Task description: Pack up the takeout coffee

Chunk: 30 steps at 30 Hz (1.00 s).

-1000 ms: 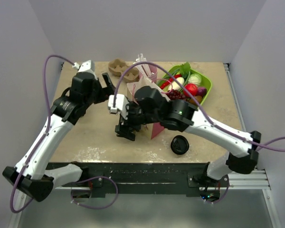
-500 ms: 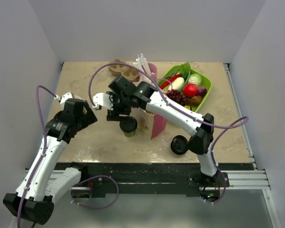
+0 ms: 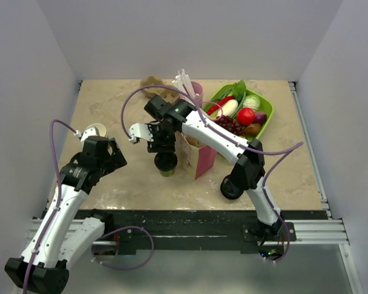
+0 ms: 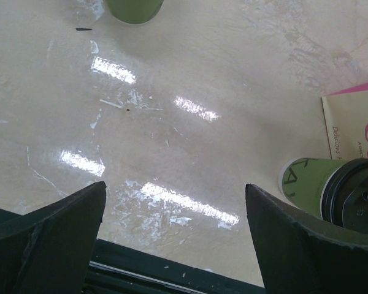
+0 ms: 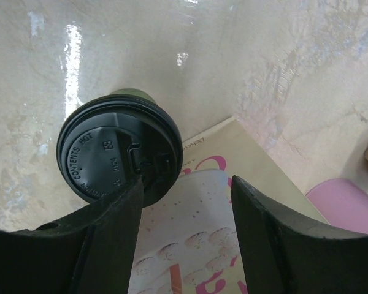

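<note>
The takeout coffee (image 3: 166, 163), an olive-green cup under a black lid (image 5: 113, 156), stands upright on the table just left of the pink bag (image 3: 200, 160). My right gripper (image 3: 163, 148) hovers right over it, open. In the right wrist view the lid sits under the left finger (image 5: 110, 236), and the bag's patterned side (image 5: 190, 245) fills the gap of the right gripper (image 5: 185, 180). My left gripper (image 3: 115, 158) hangs open to the left, apart from the cup. The left wrist view shows the left gripper (image 4: 175, 184) over bare table, with the coffee (image 4: 310, 184) at the right edge.
A lidless green cup (image 3: 97, 130) stands far left, also at the top of the left wrist view (image 4: 134, 7). A loose black lid (image 3: 231, 187) lies near the front right. A green tray (image 3: 265, 125) of food sits back right, and a cardboard carrier (image 3: 151, 82) at the back.
My left arm has drawn back from the far middle to the near left, uncovering the lidless cup. The right wrist has swung round to sit over the lidded cup.
</note>
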Motion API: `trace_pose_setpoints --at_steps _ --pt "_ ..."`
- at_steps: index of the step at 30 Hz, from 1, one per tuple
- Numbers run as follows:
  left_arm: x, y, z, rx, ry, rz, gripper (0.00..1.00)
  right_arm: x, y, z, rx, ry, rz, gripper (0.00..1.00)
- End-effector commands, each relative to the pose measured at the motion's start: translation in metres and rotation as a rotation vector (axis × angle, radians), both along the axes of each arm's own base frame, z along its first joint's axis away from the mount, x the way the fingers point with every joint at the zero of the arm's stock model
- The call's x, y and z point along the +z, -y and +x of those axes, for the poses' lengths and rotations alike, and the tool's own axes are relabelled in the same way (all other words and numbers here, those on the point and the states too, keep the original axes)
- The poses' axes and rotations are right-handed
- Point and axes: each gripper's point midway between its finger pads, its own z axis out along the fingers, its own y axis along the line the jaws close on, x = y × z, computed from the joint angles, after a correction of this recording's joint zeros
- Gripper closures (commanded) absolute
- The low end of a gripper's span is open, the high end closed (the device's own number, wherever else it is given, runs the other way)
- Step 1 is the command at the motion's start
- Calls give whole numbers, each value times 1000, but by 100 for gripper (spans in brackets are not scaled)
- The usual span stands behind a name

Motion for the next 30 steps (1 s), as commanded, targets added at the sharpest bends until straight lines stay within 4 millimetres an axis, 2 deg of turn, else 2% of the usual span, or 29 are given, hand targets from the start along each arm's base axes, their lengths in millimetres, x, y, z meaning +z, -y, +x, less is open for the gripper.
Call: trace_pose_setpoints --at_steps 1,10,18,23,30 --pt "-2 6 6 -42 25 -12 0 6 -3 -7 78 -29 23 39" --pt "1 16 14 -99 42 -32 0 -9 -7 -7 84 -72 32 41" --pt "3 15 15 -97 45 -31 0 -19 -6 -2 57 -107 22 55" --pt "4 17 15 -97 51 -41 0 -24 1 -13 68 -153 5 66" --pt "6 17 14 -94 51 -46 0 -32 3 -25 57 -216 5 69"
